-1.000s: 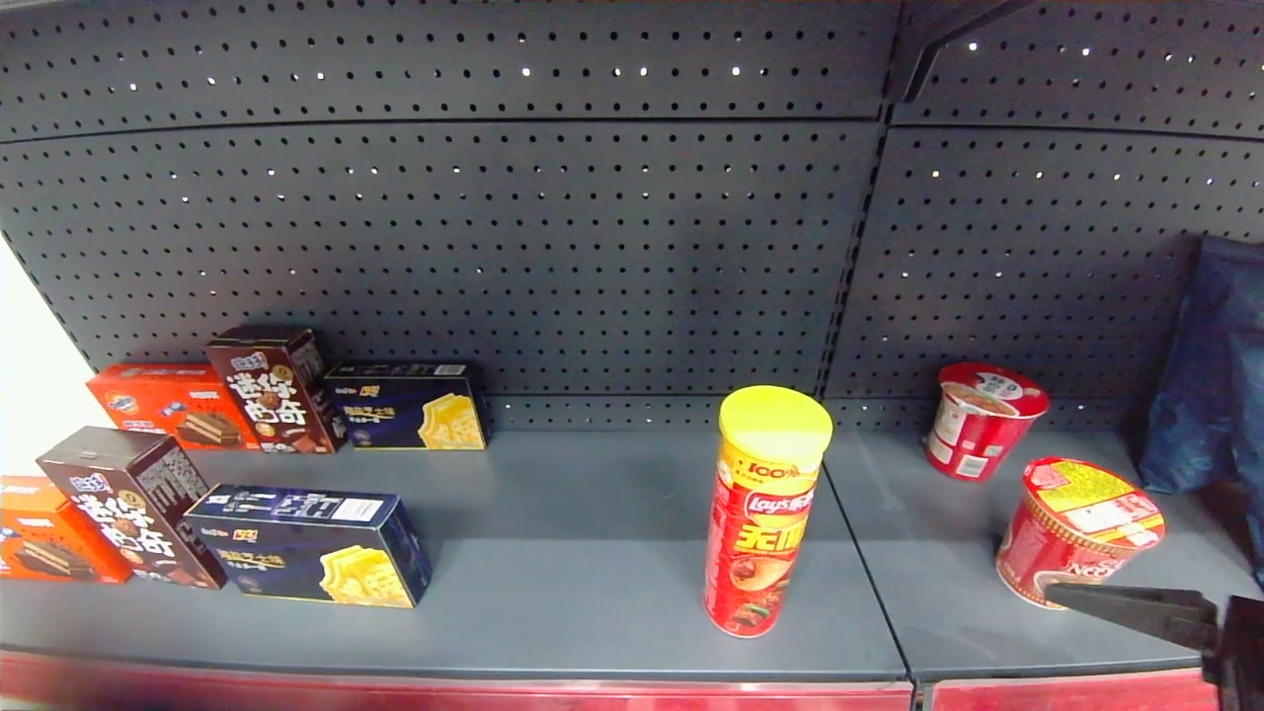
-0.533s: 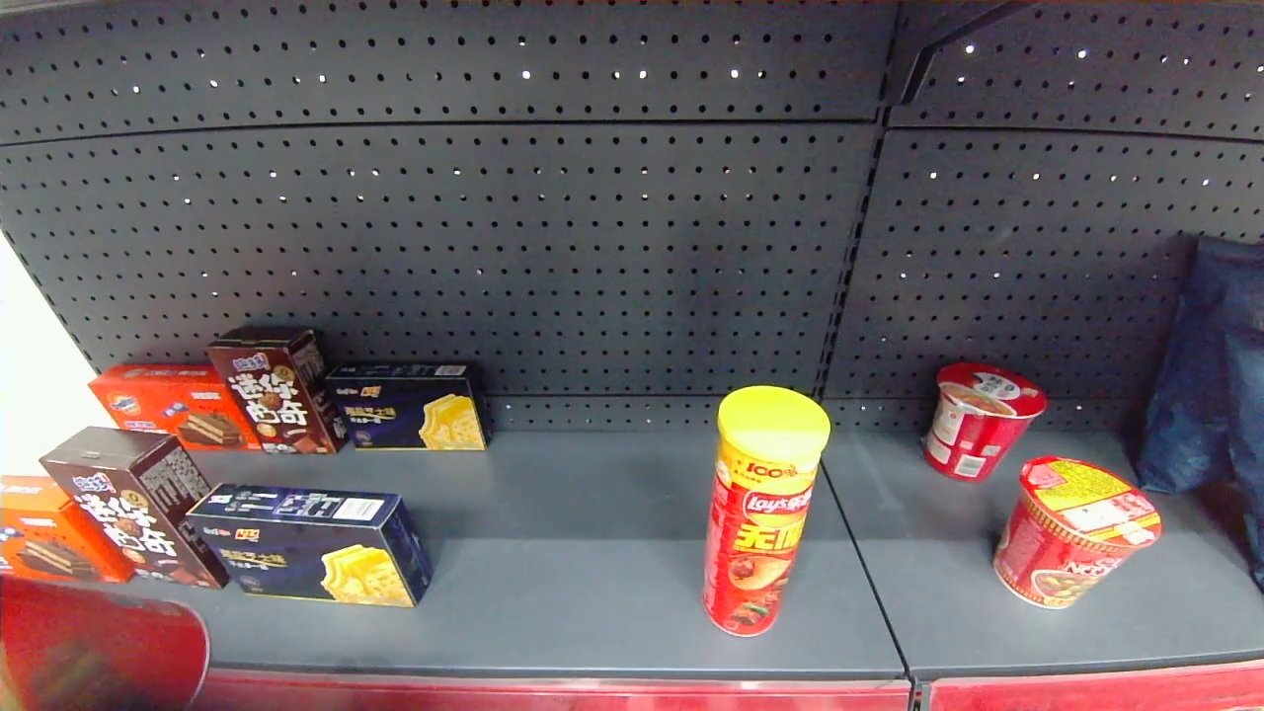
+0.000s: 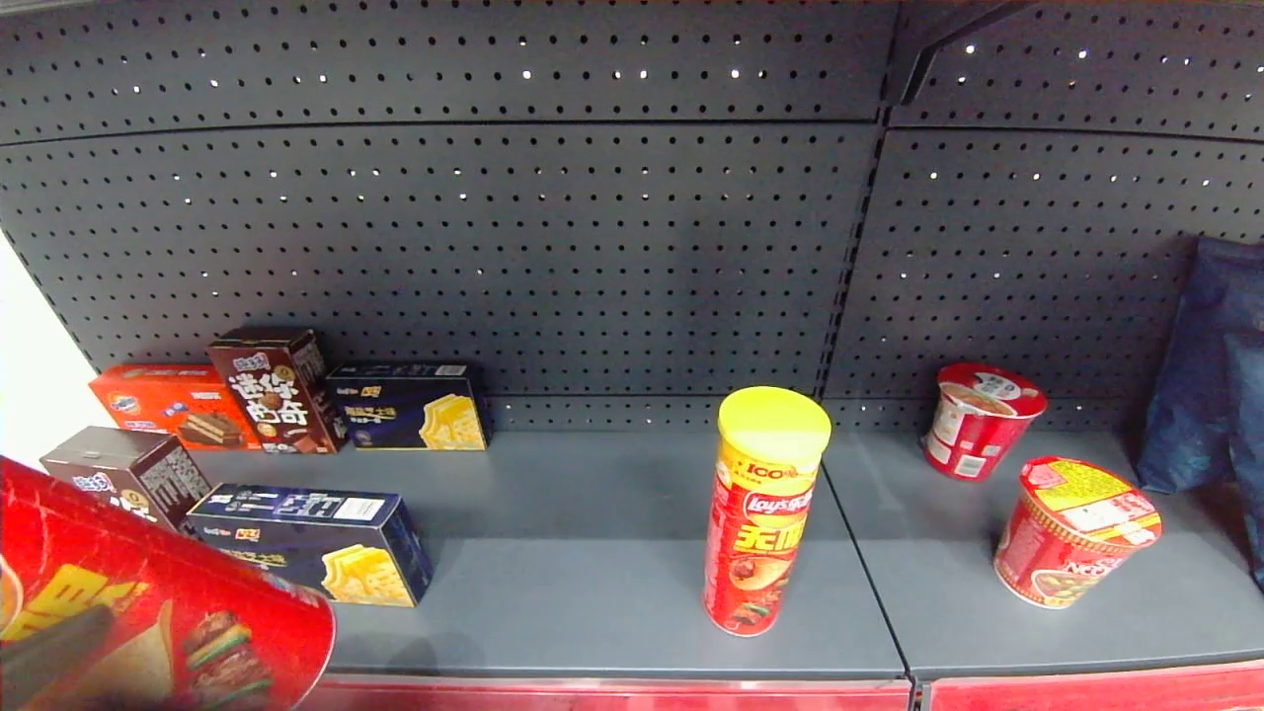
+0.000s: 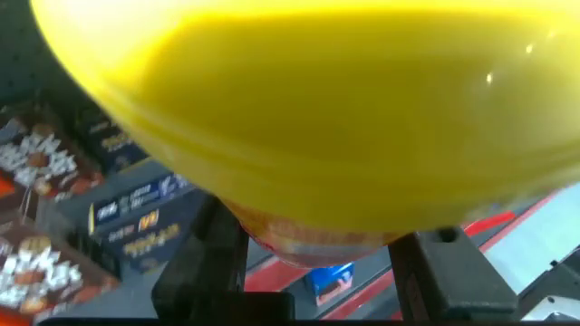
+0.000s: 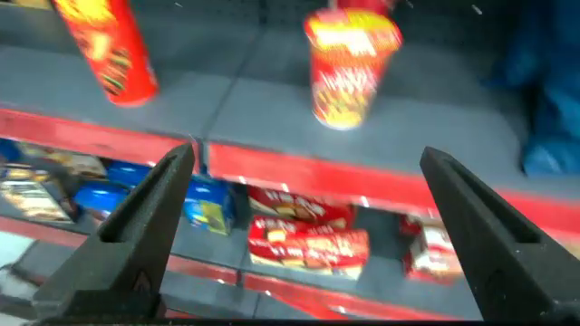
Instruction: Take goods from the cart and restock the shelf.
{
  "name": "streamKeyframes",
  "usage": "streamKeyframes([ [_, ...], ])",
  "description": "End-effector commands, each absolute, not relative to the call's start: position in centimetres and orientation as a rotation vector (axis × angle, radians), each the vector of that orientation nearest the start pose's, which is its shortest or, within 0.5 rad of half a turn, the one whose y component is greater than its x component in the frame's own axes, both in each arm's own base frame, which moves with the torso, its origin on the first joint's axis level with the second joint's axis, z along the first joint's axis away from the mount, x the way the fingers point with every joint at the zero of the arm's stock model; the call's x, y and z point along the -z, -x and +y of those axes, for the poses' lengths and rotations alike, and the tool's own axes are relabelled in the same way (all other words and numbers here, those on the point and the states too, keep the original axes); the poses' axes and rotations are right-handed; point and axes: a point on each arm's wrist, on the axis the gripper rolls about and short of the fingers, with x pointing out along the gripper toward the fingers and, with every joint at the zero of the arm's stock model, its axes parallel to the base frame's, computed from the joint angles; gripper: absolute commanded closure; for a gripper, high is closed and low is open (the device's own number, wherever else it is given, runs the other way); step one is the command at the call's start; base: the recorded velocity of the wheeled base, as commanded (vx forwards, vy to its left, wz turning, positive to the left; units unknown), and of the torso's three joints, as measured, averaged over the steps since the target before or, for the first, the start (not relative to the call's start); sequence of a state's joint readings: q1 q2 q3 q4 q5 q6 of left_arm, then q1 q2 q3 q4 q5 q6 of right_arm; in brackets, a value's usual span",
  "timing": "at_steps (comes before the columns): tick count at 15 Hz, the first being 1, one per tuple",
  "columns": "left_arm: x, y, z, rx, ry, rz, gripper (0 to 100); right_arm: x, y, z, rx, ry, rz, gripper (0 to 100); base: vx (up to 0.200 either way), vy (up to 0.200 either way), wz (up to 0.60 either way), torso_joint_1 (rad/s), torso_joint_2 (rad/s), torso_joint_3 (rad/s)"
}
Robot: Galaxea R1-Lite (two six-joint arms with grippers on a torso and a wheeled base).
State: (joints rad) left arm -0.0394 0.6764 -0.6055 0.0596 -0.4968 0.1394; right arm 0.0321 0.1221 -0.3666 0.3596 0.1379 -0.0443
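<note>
**Restock under way: second chip can in hand, not yet shelved**

Progress: One chip can (image 3: 765, 509) stands upright on the shelf (image 3: 592, 553), a little toward 5 o'clock from the middle. A second chip can (image 3: 148, 612) is tilted at 8 o'clock, off the front edge and not yet set down. The left gripper (image 4: 326, 267) is clamped around this can about midway along its body. The right gripper (image 5: 308, 226) hangs low in front of the shelf edge with its fingers spread wide and nothing between them. In my judgement, placing the held can is the step in hand. The wide bare stretch between the boxes and the standing can suggests more stock is due.

Count:
- Chip cans: two, one shelved and one held.
- Boxes (image 3: 311, 543): five visible, at 9 o'clock, in two rows. More may sit behind the held can.
- Noodle cups (image 3: 1071, 528): two, at 3 o'clock, apart from each other.
- Blue bags (image 3: 1210, 365): far 3 o'clock, number unclear.
</note>
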Motion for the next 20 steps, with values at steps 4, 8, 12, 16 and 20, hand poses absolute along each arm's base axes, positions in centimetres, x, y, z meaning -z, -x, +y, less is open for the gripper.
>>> streamKeyframes([
  [4, -26.3, -12.1, -2.9, 0.653, -0.109, 0.092, 100, -11.3, 5.2, 0.3, -0.14, 0.09, 0.093, 0, 0.0, 0.0, 0.0, 0.0, 0.0, 0.0],
  [8, -25.9, -14.9, -5.2, 0.775, -0.099, 0.159, 100, -9.2, 3.4, 0.3, -0.118, 0.176, 0.045, 0, 0.0, 0.0, 0.0, 0.0, 0.0, 0.0],
  [12, -26.4, -17.8, -7.7, 0.861, -0.102, 0.168, 100, -8.7, 3.0, 0.2, -0.095, 0.177, 0.041, 0, 0.0, 0.0, 0.0, 0.0, 0.0, 0.0],
  [16, -26.2, -21.7, -10.2, 0.94, -0.077, 0.22, 100, -8.6, 3.0, 0.2, -0.095, 0.182, 0.042, 0, 0.0, 0.0, 0.0, 0.0, 0.0, 0.0],
  [20, -26.3, -24.0, -11.2, 0.945, -0.077, 0.225, 100, -8.6, 3.0, 0.2, -0.095, 0.181, 0.044, 0, 0.0, 0.0, 0.0, 0.0, 0.0, 0.0],
])
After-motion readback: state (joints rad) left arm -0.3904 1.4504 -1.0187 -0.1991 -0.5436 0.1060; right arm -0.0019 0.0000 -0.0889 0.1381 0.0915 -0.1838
